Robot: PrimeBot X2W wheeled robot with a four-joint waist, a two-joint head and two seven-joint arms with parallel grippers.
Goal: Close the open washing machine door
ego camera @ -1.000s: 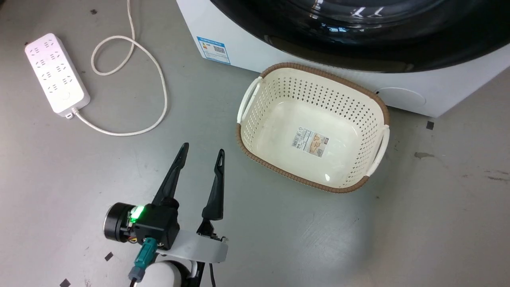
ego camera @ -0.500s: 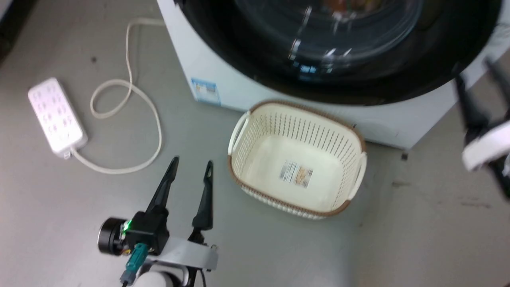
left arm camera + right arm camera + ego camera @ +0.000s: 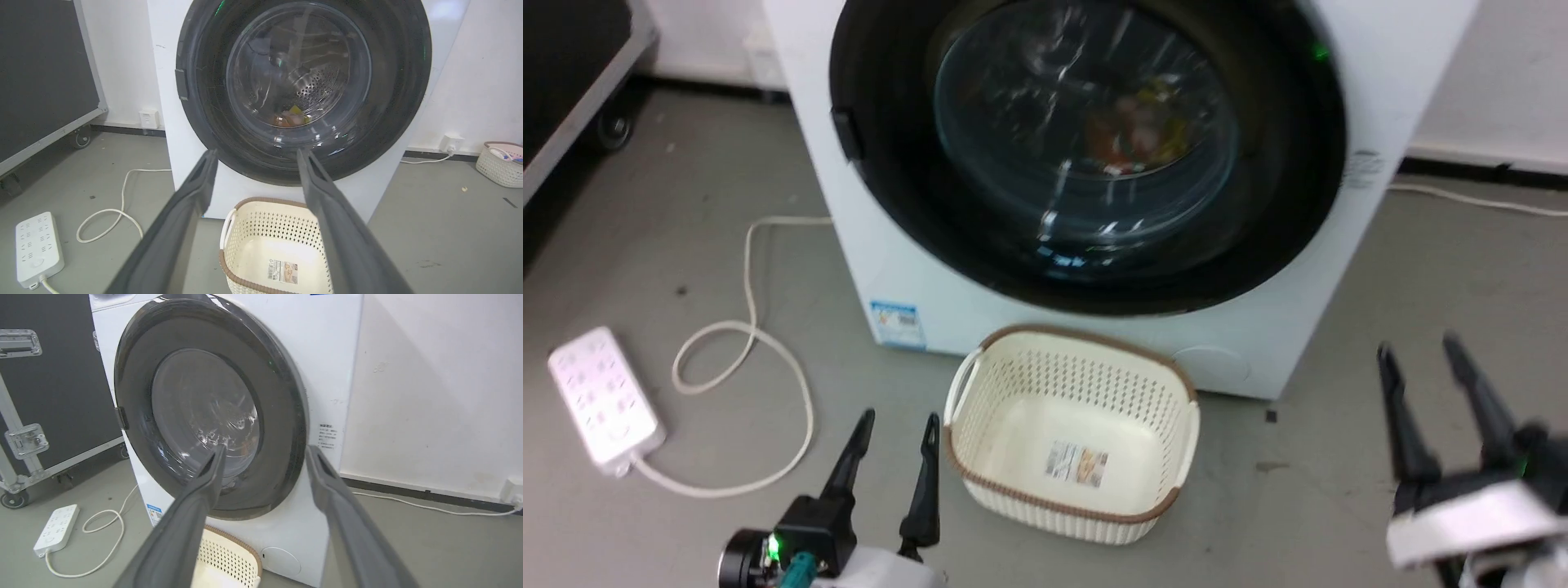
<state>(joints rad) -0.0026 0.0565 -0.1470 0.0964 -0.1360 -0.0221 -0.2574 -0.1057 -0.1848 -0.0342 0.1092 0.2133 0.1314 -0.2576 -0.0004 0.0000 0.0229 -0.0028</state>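
– Seeing our large round glossy black washing machine door (image 3: 1086, 155), upper centre, seemingly flush against the big white washing machine (image 3: 1388, 65)?
– Yes. Our left gripper (image 3: 899, 416) and right gripper (image 3: 1416, 345) are spread, empty. We press its rim squarely if unlatched.

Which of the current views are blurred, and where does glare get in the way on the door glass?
Head view: blurred throughout, the right gripper smeared most; streaky reflections cross the washing machine door. Left wrist view: sharp, only faint reflections, drum readable through the door. Right wrist view: sharp, with a white glare patch on the door.
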